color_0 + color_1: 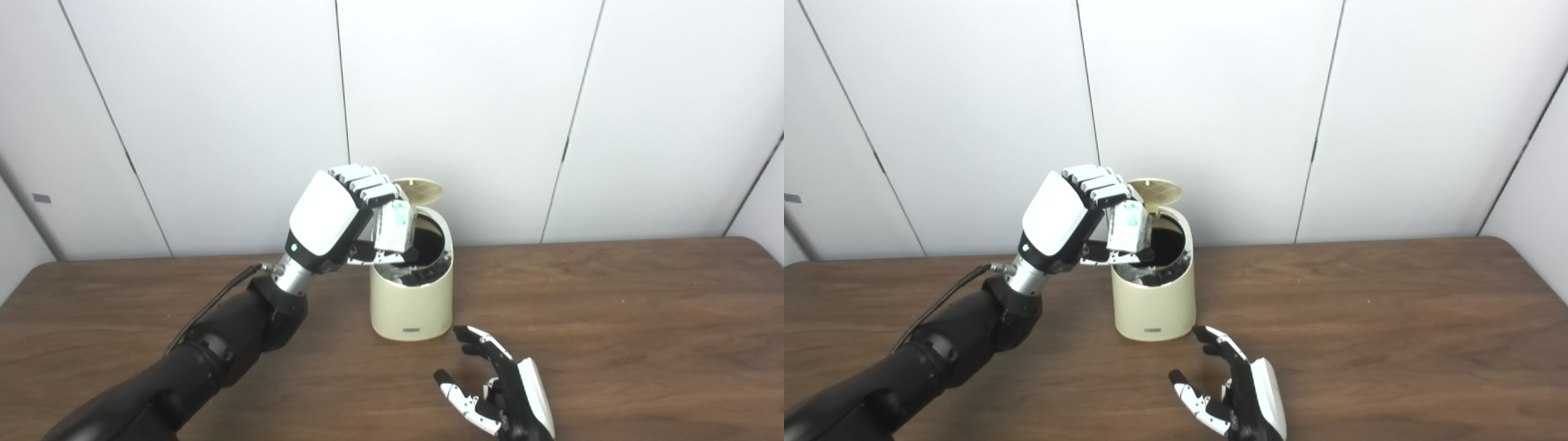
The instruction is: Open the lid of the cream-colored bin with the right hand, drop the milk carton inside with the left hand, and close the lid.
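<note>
A humanoid robot's left hand (334, 217) is gripping a small white milk carton (392, 228) with green print, fingers (366, 184) curling over its top and thumb pressing from below, and is holding it over the open mouth of a cream-colored bin (411, 293). The carton is hanging upright to slightly tilted at the bin's left rim, its lower end level with the dark opening; whether it is touching the rim cannot be told. The bin is standing on a brown wood-grain worktop (612, 318), near the back edge and in front of a white panelled wall (478, 92). Its round lid (419, 190) is standing tipped up behind the opening, its ribbed underside facing forward. The left arm (202, 355), black with a silver wrist, is reaching in from the lower left, a thin cable running along it. The right hand (1234, 389) is resting low over the worktop just in front and to the right of the bin, apart from it, palm turned to the left, fingers spread wide and holding nothing. Its fingertips are pointing toward the bin's base. A small label is showing low on the bin's front wall, too small to read.
</note>
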You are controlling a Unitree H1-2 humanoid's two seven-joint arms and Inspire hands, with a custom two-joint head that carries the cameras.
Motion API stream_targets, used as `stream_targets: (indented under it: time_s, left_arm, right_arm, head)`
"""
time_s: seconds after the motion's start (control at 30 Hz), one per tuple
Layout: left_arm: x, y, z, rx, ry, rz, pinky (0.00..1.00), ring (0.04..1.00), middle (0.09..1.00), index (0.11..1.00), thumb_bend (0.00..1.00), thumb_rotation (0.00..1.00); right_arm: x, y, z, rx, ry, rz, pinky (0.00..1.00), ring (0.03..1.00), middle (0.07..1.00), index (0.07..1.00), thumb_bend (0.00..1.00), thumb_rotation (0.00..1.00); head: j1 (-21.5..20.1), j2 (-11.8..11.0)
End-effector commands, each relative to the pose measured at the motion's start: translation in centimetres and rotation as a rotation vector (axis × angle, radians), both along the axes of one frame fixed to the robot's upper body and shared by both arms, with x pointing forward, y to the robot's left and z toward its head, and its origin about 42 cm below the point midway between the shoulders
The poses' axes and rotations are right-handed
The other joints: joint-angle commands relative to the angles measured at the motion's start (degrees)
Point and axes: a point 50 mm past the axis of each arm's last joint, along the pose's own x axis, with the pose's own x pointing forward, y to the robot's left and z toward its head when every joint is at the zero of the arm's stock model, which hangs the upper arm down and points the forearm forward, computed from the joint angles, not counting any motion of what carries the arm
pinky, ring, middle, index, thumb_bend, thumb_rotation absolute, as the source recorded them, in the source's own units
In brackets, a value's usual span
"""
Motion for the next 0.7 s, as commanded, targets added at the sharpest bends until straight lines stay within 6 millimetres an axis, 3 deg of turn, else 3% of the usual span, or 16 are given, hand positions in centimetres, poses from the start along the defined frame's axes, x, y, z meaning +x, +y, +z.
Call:
stream_targets:
  time_s: [0.0,0.27,0.67]
  left_arm:
    - [1.1,-0.2,3.5,-0.017,-0.070,0.008,0.37,0.503,0.469,0.457,0.50,0.00]
    - [1.1,-0.6,3.3,-0.021,-0.075,-0.002,0.37,0.500,0.469,0.457,0.50,0.00]
    - [0.5,-1.8,2.4,-0.033,-0.030,-0.024,0.37,0.488,0.464,0.472,0.50,0.00]
  right_arm:
    - [-0.2,0.9,-0.7,-0.002,0.055,0.019,0.71,0.781,0.796,0.781,0.25,0.31]
    - [-0.2,1.0,-0.7,-0.014,0.047,0.019,0.70,0.778,0.790,0.772,0.25,0.23]
    - [-0.2,1.2,-0.7,-0.016,0.044,0.024,0.70,0.778,0.794,0.776,0.26,0.27]
  head:
    - [0.0,0.1]
    - [-0.1,0.1]
    - [-0.2,0.4]
